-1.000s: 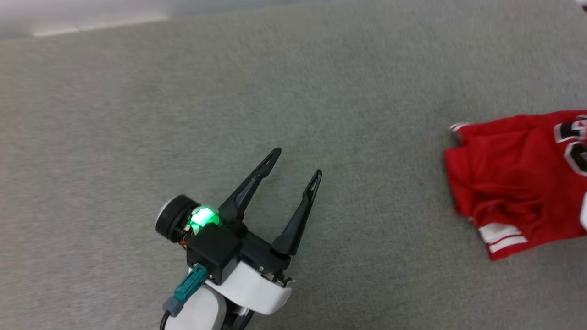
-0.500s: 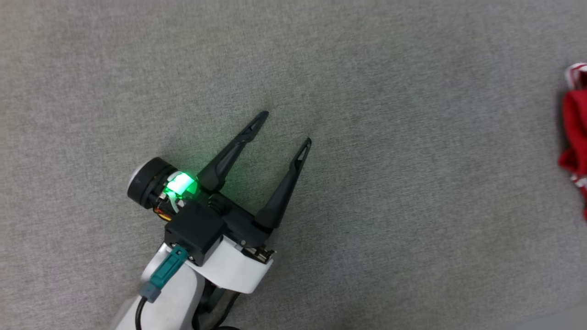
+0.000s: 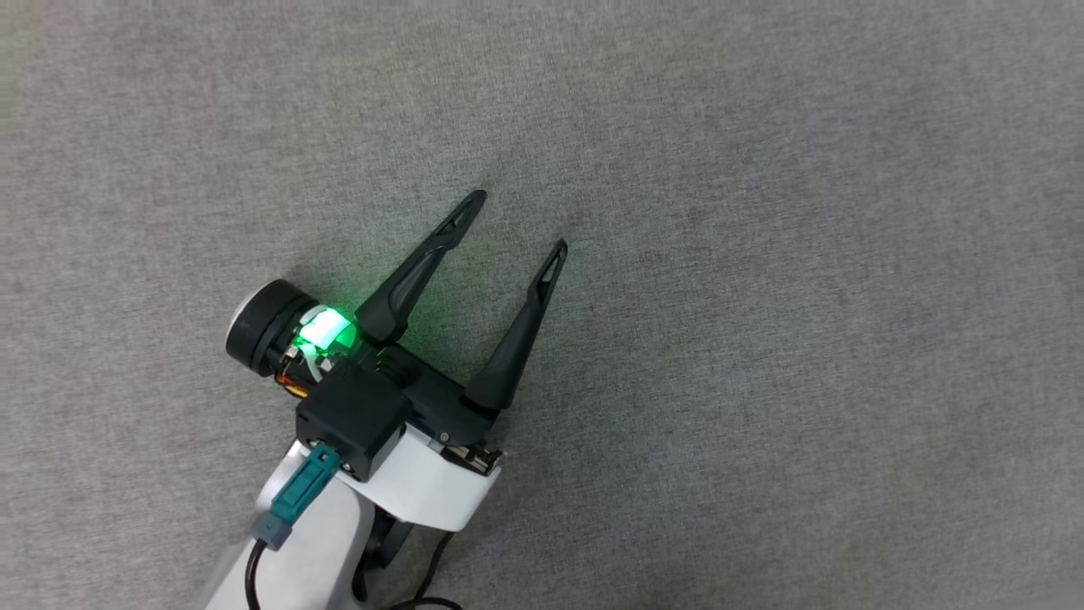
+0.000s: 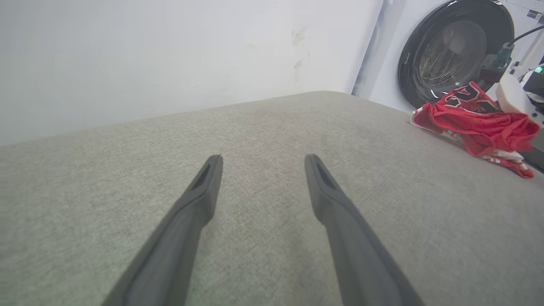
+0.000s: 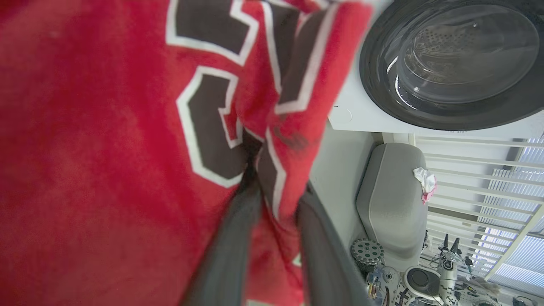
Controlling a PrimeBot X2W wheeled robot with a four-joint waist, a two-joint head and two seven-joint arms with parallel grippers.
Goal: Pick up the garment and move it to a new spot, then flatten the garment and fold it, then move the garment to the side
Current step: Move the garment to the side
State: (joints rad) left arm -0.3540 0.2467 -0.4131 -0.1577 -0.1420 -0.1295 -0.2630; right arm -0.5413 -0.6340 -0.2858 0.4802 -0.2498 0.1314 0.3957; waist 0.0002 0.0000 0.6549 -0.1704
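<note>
Presently entered, one item per line.

1. left gripper (image 3: 518,222): the fingers are spread wide and nothing is held between them. It is poised low over the surface (image 3: 762,339) with the tips pointed forward. The spread is judged to be kept ready for the flattening to come, since no cloth lies within its reach.

2. surface: a grey woven covering is found under and ahead of both left fingers, and it is bare between the tips.

3. garment (image 4: 471,121): red cloth with black, white-edged lettering and striped trim. It is seen well off to the right of the left gripper and ahead of its right finger. It is bunched, with part of it raised in a crumpled peak.

4. right gripper (image 5: 278,170): the fingers are set a little apart, and a fold of the garment is draped over and between them. The tips are buried in the cloth, so whether the fold is pinched or merely hung cannot be told. The lettering is spread above and to the left of the fingers.

5. washer (image 4: 450,51): a round dark door is seen beyond the garment, above and to the right of the right fingers.

6. wall (image 4: 170,55): white, past the left tips.

Status: the move to a new spot is judged to be in hand. Flattening and folding are not yet done, as the bunching shows.
</note>
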